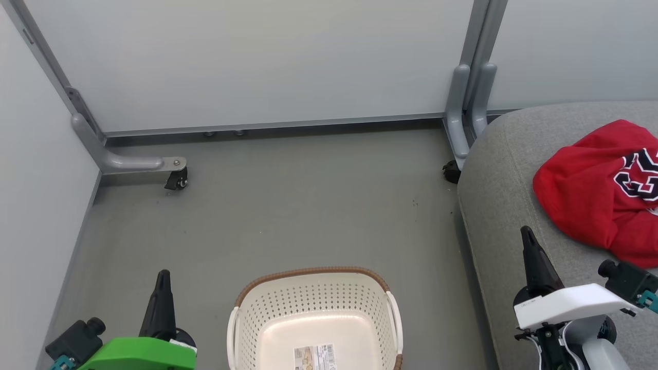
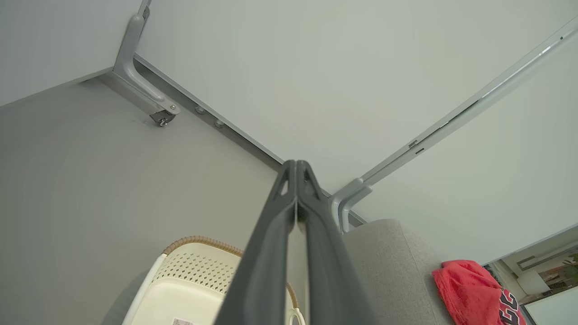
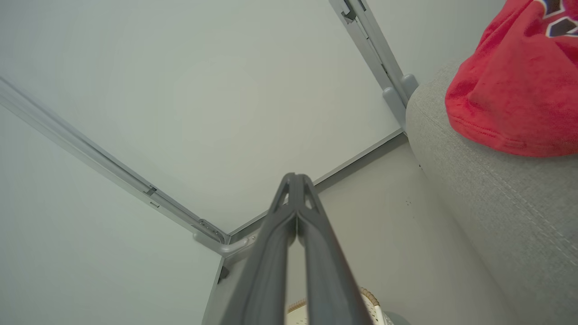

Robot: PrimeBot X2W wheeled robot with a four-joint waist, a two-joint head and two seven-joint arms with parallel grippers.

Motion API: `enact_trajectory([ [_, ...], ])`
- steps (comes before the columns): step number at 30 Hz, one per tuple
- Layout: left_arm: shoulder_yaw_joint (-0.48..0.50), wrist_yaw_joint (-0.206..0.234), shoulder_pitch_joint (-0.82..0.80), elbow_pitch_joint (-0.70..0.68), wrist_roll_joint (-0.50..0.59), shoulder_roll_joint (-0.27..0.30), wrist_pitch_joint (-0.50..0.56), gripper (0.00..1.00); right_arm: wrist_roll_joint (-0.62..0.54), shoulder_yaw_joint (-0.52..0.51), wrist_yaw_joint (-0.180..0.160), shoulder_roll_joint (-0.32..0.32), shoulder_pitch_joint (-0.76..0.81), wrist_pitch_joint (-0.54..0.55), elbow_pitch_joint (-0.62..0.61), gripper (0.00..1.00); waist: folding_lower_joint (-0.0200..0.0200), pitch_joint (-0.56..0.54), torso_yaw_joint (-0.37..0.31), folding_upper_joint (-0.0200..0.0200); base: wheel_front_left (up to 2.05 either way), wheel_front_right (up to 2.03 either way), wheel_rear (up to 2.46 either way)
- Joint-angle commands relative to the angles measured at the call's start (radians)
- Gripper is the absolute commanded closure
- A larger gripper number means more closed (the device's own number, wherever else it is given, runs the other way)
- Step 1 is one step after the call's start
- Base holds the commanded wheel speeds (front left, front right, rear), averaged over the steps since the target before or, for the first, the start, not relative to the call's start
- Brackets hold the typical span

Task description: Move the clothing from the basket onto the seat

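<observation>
Head view: the left gripper (image 1: 163, 288) sits with its two dark fingers pressed together and nothing between them. The basket (image 1: 313, 271) stands just to its right, and the part of its floor in view is bare apart from a paper label (image 1: 314, 357). The right gripper (image 1: 529, 246) is likewise clenched and empty. It hangs over the near edge of the seat (image 1: 504, 216), with the clothing (image 1: 596, 190) ahead of its tips and off to its right, near but apart. The red heap lies wholly on the grey cushion, its long axis running roughly across the fingers' line. The right arm is plainly the nearer one.

Left wrist view: the closed fingers (image 2: 295, 169) point at the wall corner. The basket (image 2: 198, 271) is below and left of them, the clothing (image 2: 465, 289) far off to the right on the seat (image 2: 393, 262).

Right wrist view: the shut fingers (image 3: 295, 180) aim past the cushion's corner. The clothing (image 3: 510, 90) lies up and right of the tips on the seat (image 3: 496, 216), with a sliver of basket rim (image 3: 370, 298) beneath them.

With no garment visible in the basket, the task looks unfinished, and a reach for the clothing is still called for.
</observation>
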Motion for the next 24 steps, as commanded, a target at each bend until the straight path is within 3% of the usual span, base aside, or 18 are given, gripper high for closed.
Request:
enact_trajectory([
  [1, 0.005, -0.002, -0.038, -0.012, -0.037, 0.011, 0.006, 1.0, 0.038, -0.008, 0.0, -0.003, -0.028, 0.007, -0.007, 1.0, 0.0, 0.001, -0.001, 0.0, 0.0, 0.0, 0.0],
  [24, 0.038, -0.003, -0.071, -0.006, -0.298, 0.016, 0.077, 1.0, 0.314, -0.047, 0.0, 0.007, -0.049, 0.082, 0.02, 1.0, 0.0, 0.009, -0.012, 0.0, 0.0, 0.0, 0.0],
])
